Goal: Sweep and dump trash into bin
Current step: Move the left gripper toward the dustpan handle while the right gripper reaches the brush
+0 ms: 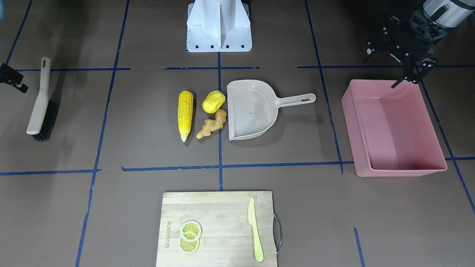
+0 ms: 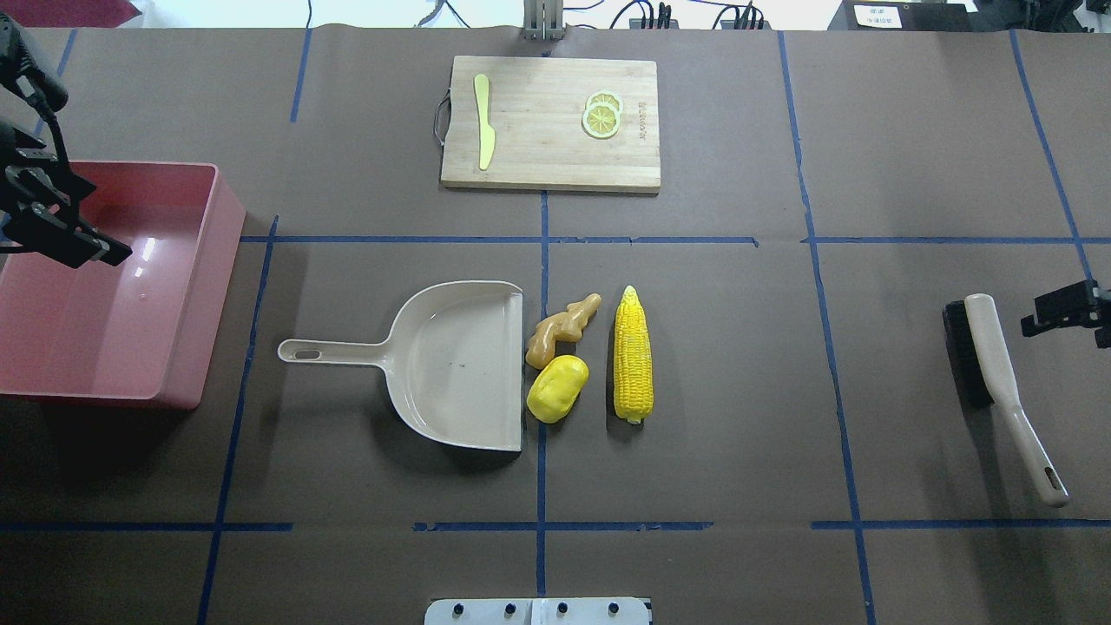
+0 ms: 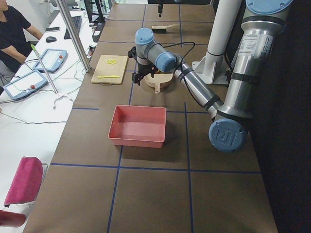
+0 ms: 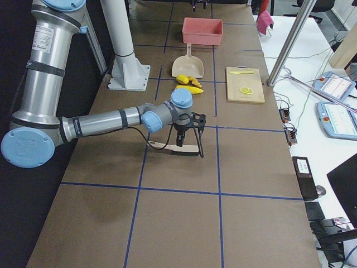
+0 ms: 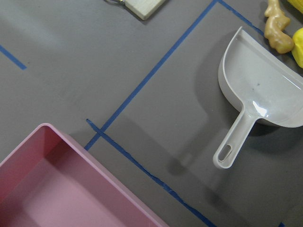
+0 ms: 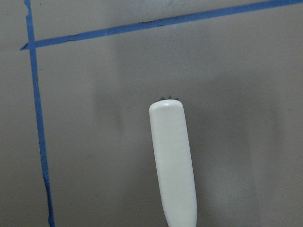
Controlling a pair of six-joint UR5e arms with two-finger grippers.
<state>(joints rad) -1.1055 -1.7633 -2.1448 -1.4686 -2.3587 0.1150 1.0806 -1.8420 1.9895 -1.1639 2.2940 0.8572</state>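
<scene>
The trash lies at mid-table: a corn cob (image 1: 185,113), a yellow potato-like lump (image 1: 213,101) and a tan ginger root (image 1: 212,124), all beside the open mouth of a beige dustpan (image 1: 252,111). The pink bin (image 1: 400,172) stands past the dustpan's handle. My left gripper (image 1: 410,76) hangs open and empty over the bin's corner nearest the robot. A beige brush (image 1: 41,104) with black bristles lies at the other end of the table. My right gripper (image 1: 13,79) hovers over the brush, jaws apart, empty; only part of it shows at the frame edge.
A wooden cutting board (image 1: 219,230) with a pale yellow knife (image 1: 255,230) and lemon slices (image 1: 190,235) lies at the table's operator side. The robot's white base (image 1: 219,26) stands at the opposite edge. Blue tape lines cross the brown table.
</scene>
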